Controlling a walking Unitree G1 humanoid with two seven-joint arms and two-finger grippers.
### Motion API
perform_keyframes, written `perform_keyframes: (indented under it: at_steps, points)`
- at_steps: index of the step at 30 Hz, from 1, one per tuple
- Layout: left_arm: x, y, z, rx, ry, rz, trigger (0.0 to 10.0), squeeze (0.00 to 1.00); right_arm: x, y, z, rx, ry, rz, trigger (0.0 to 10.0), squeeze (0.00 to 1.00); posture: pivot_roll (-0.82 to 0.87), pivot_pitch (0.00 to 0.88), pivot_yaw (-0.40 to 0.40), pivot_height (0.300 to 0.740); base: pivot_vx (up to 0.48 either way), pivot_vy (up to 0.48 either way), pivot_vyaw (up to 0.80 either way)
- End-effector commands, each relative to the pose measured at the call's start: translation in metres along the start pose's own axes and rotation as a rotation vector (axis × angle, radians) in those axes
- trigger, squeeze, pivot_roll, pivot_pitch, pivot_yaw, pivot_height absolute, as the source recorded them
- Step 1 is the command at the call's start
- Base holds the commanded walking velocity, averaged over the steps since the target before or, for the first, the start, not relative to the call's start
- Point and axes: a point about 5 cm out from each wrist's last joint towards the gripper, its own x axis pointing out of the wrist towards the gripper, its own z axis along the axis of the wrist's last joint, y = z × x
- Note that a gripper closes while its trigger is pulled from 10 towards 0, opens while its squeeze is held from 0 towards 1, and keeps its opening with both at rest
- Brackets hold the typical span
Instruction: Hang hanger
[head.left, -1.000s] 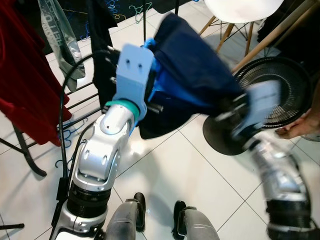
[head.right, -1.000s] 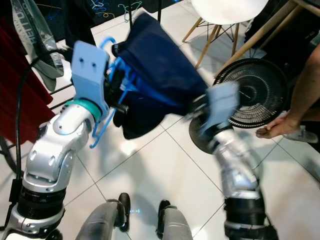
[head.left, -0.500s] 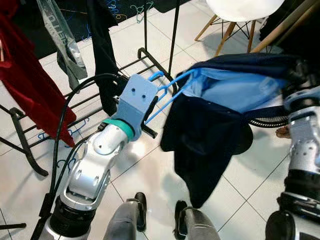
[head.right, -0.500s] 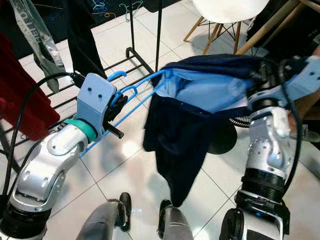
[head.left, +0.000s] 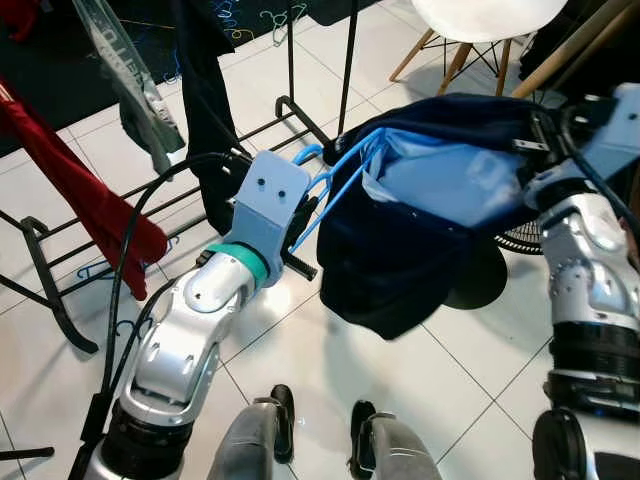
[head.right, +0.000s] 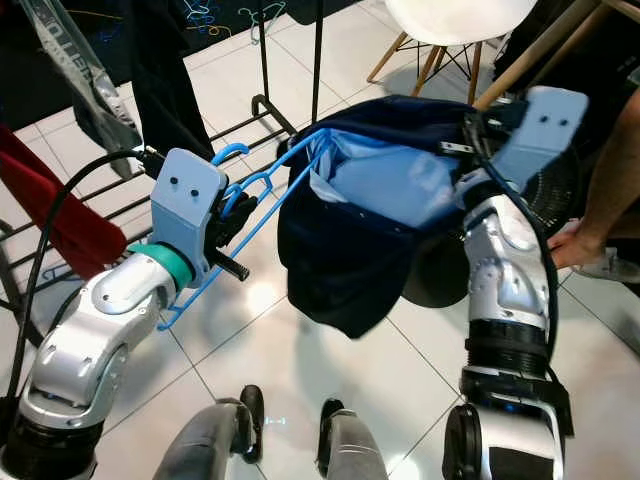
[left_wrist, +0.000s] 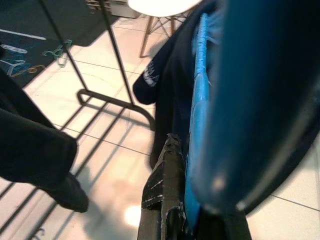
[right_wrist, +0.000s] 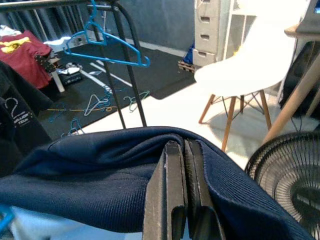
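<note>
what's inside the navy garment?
Inside the garment, its light blue lining and part of the blue hanger show at the opening; the hanger's far end is covered by cloth.

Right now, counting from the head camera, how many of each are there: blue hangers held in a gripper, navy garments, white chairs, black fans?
Blue hanger, held in the left gripper: 1
Navy garment, pinched by the right gripper: 1
White chair: 1
Black fan: 1
Total: 4
</note>
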Motion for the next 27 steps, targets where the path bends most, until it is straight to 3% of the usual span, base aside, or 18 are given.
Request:
perform_keyframes:
  at_steps: [1,2,4,7,8,10,11,13,15,16,17,21,27]
  points:
    - [-0.005,-0.007,0.003,-0.013,-0.025,-0.050,10.0,0.00,0.006,0.001,0.006,-0.059,-0.021,0.019,10.0,0.00,0.01,0.190,0.071,0.740,0.000,0.000,0.00]
    - [-0.008,-0.012,0.002,-0.021,-0.028,-0.081,10.0,0.00,0.014,0.009,0.012,-0.111,-0.035,0.058,10.0,0.00,0.01,0.189,0.070,0.740,0.000,0.000,0.00]
    - [-0.008,-0.023,0.003,-0.044,-0.037,-0.112,10.0,0.00,0.028,0.041,0.015,-0.216,-0.036,0.236,10.0,0.00,0.00,0.188,0.065,0.740,0.000,0.000,0.00]
    - [-0.008,-0.023,0.003,-0.044,-0.037,-0.112,10.0,0.00,0.028,0.041,0.015,-0.216,-0.036,0.236,10.0,0.00,0.00,0.188,0.065,0.740,0.000,0.000,0.00]
    - [-0.007,-0.026,0.005,-0.051,-0.042,-0.116,10.0,0.00,0.029,0.056,0.013,-0.249,-0.031,0.314,10.0,0.00,0.01,0.188,0.060,0.740,0.000,0.000,0.00]
    - [0.000,-0.027,0.010,-0.069,-0.054,-0.091,10.0,0.00,0.023,0.092,-0.002,-0.295,0.005,0.503,10.0,0.00,0.01,0.187,0.057,0.740,0.000,0.000,0.00]
    - [0.002,-0.027,0.011,-0.074,-0.056,-0.084,10.0,0.00,0.021,0.099,-0.006,-0.304,0.013,0.542,10.0,0.00,0.01,0.187,0.057,0.740,0.000,0.000,0.00]
    - [0.002,-0.027,0.011,-0.074,-0.056,-0.084,10.0,0.00,0.021,0.099,-0.006,-0.304,0.013,0.542,10.0,0.00,0.01,0.187,0.057,0.740,0.000,0.000,0.00]
    - [0.006,-0.026,0.015,-0.090,-0.052,-0.054,10.0,0.00,0.007,0.126,-0.019,-0.296,0.038,0.686,10.0,0.00,0.01,0.187,0.055,0.740,0.000,0.000,0.00]
    - [0.006,-0.026,0.015,-0.090,-0.052,-0.054,10.0,0.00,0.007,0.126,-0.019,-0.296,0.038,0.686,10.0,0.00,0.01,0.187,0.055,0.740,0.000,0.000,0.00]
    - [0.009,-0.024,0.017,-0.094,-0.048,-0.033,10.0,0.00,-0.003,0.140,-0.026,-0.296,0.046,0.757,10.0,0.00,0.01,0.189,0.052,0.740,0.000,0.000,0.00]
    - [0.012,-0.022,0.018,-0.079,-0.031,0.002,10.0,0.00,-0.020,0.154,-0.035,-0.283,0.057,0.832,10.0,0.00,0.00,0.190,0.049,0.740,0.000,0.000,0.00]
    - [0.013,-0.019,0.011,-0.023,0.022,0.027,10.0,0.00,-0.032,0.157,-0.037,-0.288,0.052,0.862,10.0,0.00,0.00,0.191,0.049,0.740,0.000,0.000,0.00]
